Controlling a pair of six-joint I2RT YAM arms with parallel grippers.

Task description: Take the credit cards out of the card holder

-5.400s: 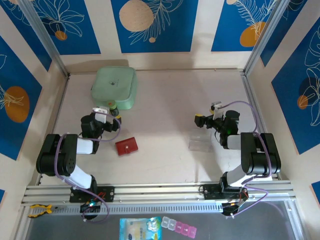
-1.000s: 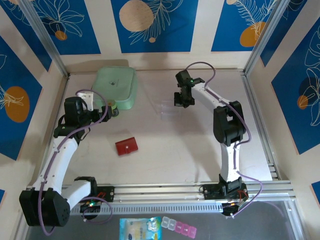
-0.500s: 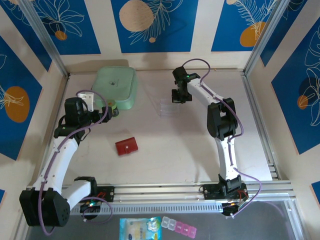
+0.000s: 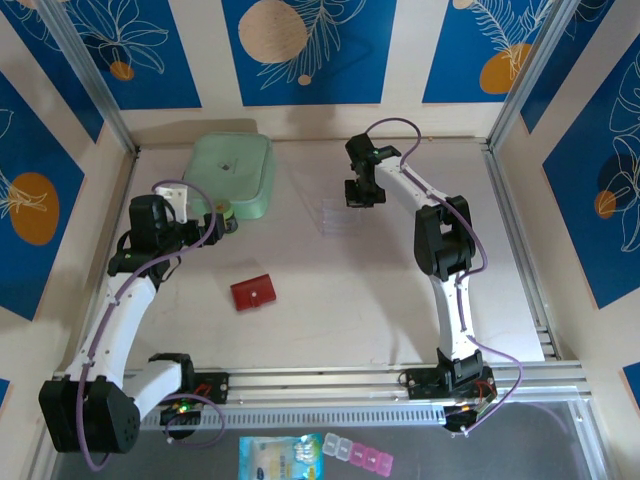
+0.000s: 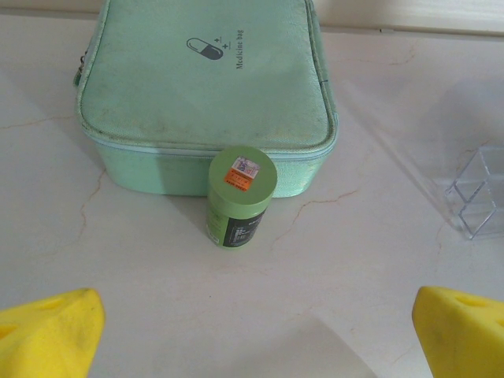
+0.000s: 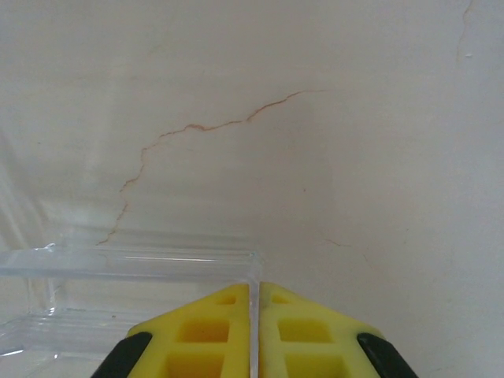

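Nearest, in front of the aluminium rail [image 4: 320,378] that carries both arm bases, a pale blue printed packet [image 4: 280,458] and a strip of pastel pill compartments [image 4: 358,456] are seen on a dark surface.

Further in, the small flat red folding wallet [image 4: 253,293] is found folded shut on the pale marbled tabletop [image 4: 330,300], left of centre. It is well apart from both grippers and touched by neither. What it contains cannot be told.

Beyond it, the left gripper [image 5: 252,331] is held released, with its yellow fingertips [image 5: 47,327] spread wide at the lower corners of the left wrist view and nothing grasped between them. It is pointed at a small olive-green round bottle [image 5: 240,197] with an orange label on its cap. The bottle is stood upright just beside the near side of the mint-green zipped fabric case [image 5: 205,87], which is printed with a capsule mark and set at the far left of the table.

Farthest in, towards the middle, the right gripper [image 6: 253,311] is clenched on the thin upright wall of a clear plastic compartmented piece [image 6: 118,272]. The wall is pinched between the yellow pads, and the rest of the piece is rested on the tabletop.
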